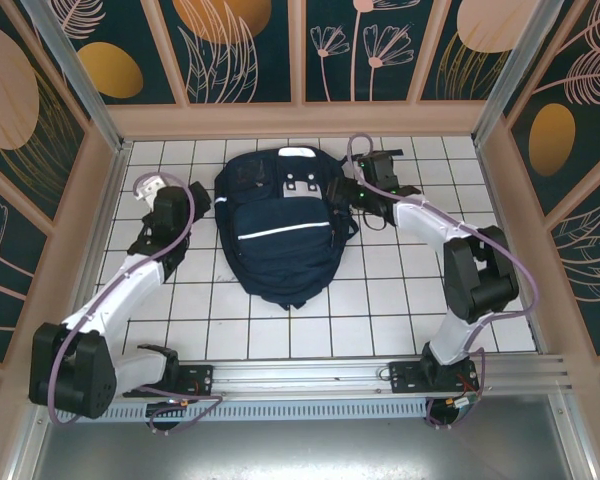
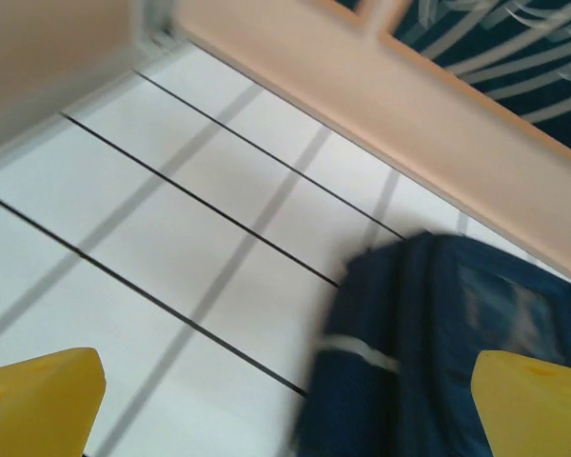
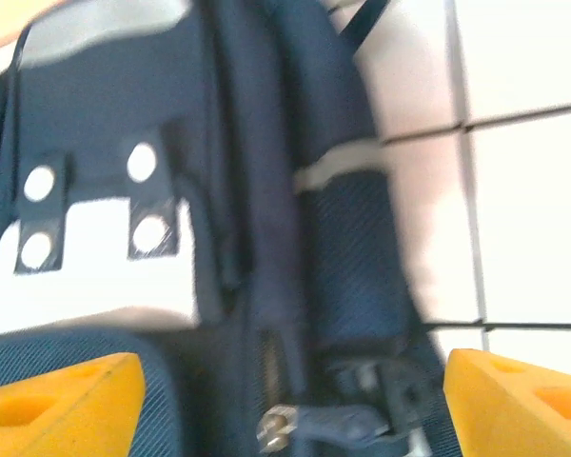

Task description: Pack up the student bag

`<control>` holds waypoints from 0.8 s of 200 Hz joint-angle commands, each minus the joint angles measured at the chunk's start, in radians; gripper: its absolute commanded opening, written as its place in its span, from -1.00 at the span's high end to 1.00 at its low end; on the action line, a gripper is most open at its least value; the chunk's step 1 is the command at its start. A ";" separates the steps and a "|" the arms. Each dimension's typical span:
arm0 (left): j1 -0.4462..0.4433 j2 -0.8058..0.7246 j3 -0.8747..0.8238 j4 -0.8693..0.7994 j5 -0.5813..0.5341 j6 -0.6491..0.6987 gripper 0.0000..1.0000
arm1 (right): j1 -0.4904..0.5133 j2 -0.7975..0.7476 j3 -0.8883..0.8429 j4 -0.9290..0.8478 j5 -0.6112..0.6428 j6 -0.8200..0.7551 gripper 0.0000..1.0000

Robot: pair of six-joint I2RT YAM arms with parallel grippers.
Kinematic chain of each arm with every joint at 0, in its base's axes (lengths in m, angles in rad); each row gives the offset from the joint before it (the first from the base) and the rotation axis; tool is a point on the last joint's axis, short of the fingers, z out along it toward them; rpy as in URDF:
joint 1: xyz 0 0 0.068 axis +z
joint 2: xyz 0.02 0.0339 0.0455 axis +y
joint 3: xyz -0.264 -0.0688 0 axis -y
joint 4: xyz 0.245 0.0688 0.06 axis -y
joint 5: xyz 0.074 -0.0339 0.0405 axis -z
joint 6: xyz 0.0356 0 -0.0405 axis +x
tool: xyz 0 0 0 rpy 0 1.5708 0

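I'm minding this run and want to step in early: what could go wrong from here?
1. The right gripper hangs with jaws open over the zipper pull; closing might catch the fabric beside it instead.
2. The student bag lies loose on the tiled table, and the left gripper, jaws open beside it, holds nothing; a pull on the zipper may drag the bag.

I look down on a white tiled table (image 1: 230, 330), its squares split by thin dark lines; a peach wooden skirting (image 1: 300, 120) runs along its far and side edges; above that stand dark teal wall panels (image 1: 240, 45) painted with pale leaves, flowers and orange ovals; silver metal posts (image 1: 70, 70) rise at the far corners; an aluminium rail (image 1: 310, 378) lies along the near edge, a grey metal sheet (image 1: 310, 450) nearer still; in my left wrist view soft grey shadow bands (image 2: 224, 271) cross the tiles.
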 commanded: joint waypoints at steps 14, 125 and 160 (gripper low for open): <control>0.076 -0.049 -0.139 0.282 -0.236 0.172 -0.97 | -0.080 -0.110 -0.061 0.096 0.359 -0.038 -0.96; 0.197 0.073 -0.435 0.815 -0.069 0.411 -0.97 | -0.268 -0.334 -0.657 0.760 0.622 -0.315 -0.98; 0.204 0.130 -0.492 1.016 0.078 0.464 -0.97 | -0.281 -0.311 -0.787 1.038 0.493 -0.403 -0.97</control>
